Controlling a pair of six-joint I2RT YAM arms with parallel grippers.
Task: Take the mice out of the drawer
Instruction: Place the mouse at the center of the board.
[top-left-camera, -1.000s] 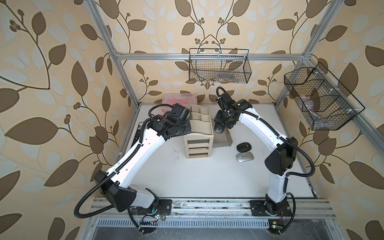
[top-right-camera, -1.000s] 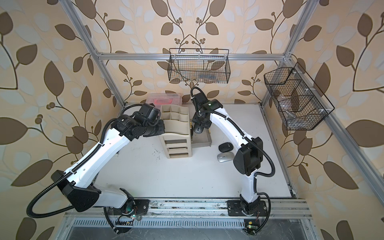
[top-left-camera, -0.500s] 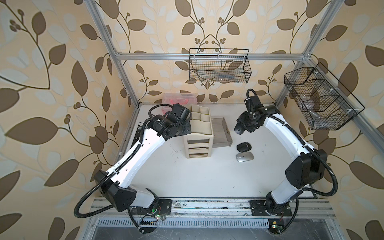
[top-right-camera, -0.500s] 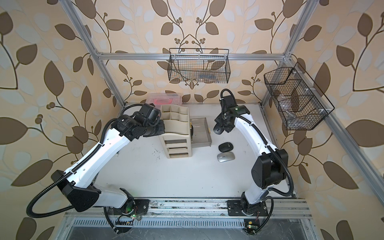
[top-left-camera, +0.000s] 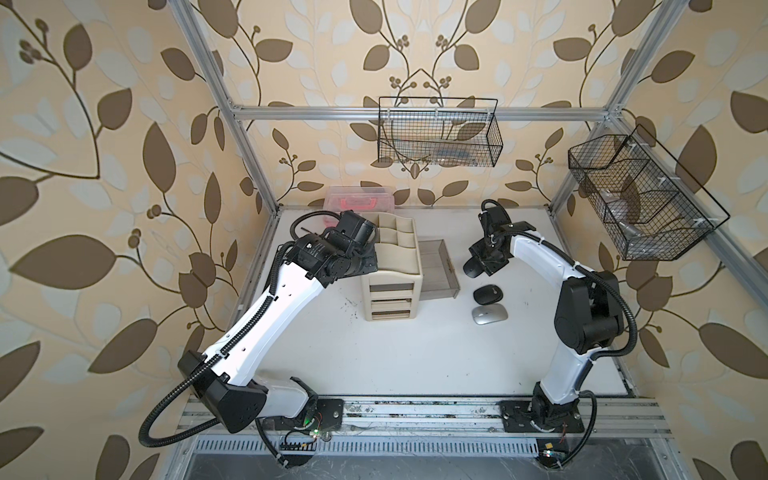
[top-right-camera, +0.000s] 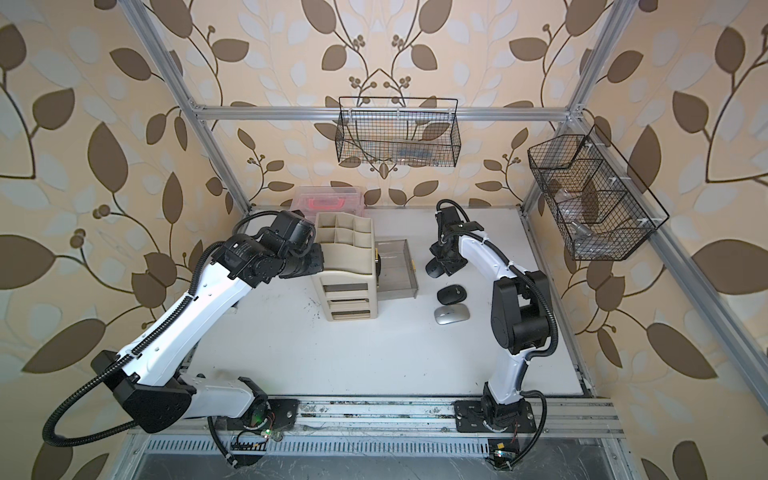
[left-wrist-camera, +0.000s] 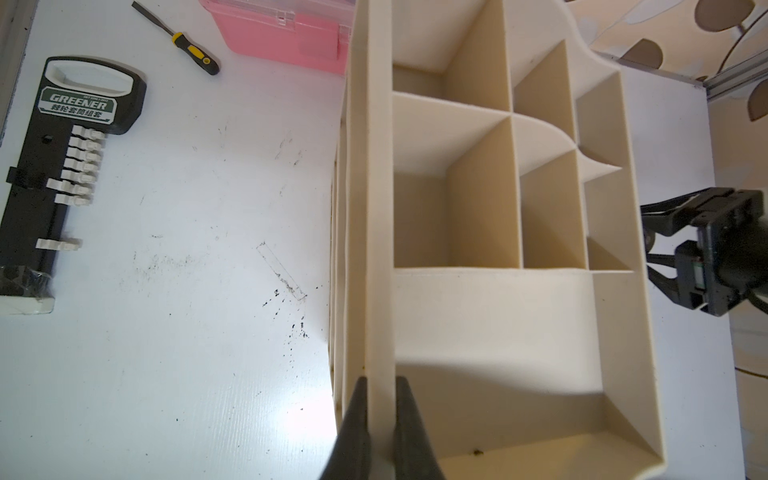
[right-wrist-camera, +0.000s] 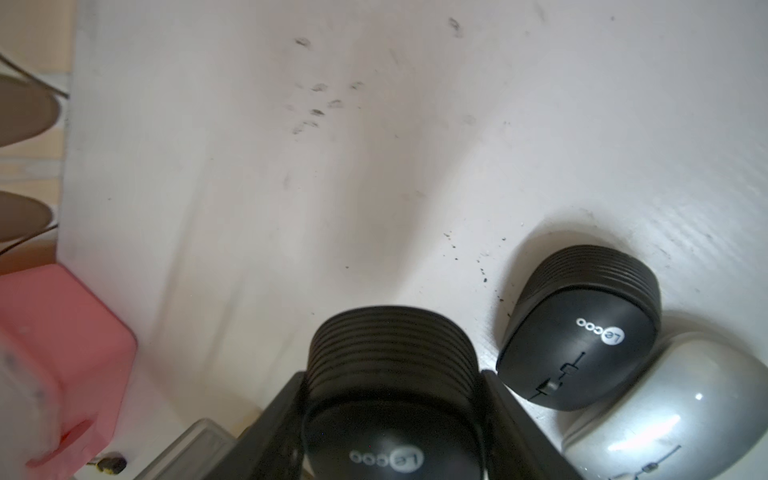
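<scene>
Mice show in 3 places, all outside the drawer (top-left-camera: 436, 270). 1 black mouse (right-wrist-camera: 390, 395) sits between the fingers (right-wrist-camera: 282, 428) of the right gripper (right-wrist-camera: 395, 432). Its jaws stand partly apart and press the mouse's 2 sides, with the printed logo end toward the wrist camera. In both top views this mouse hangs just past the drawer's outer end. It does not touch the white table (top-left-camera: 415, 365).

The second black mouse (top-left-camera: 488, 294) lies flat on the table near the right gripper, on the side toward the robot's base. The silver mouse (top-left-camera: 489, 314) lies just beside it, 1 step closer to the base. In the right wrist view these 2 sit close against each other.

The drawer is translucent grey. It stands pulled out from the side of the beige organizer (top-left-camera: 392, 266) that faces the right arm.

The left gripper (left-wrist-camera: 380, 428) is clamped tight on the organizer's thin side wall, with 1 finger on each face of it, at the side away from the drawer.

The left wrist view also shows a pink box (left-wrist-camera: 286, 37) behind the organizer. A yellow-and-black screwdriver (left-wrist-camera: 187, 43) and a black tool holder (left-wrist-camera: 50, 166) lie apart on the table. 2 wire baskets hang on the walls, the back basket (top-left-camera: 438, 133) and the side basket (top-left-camera: 636, 199).
</scene>
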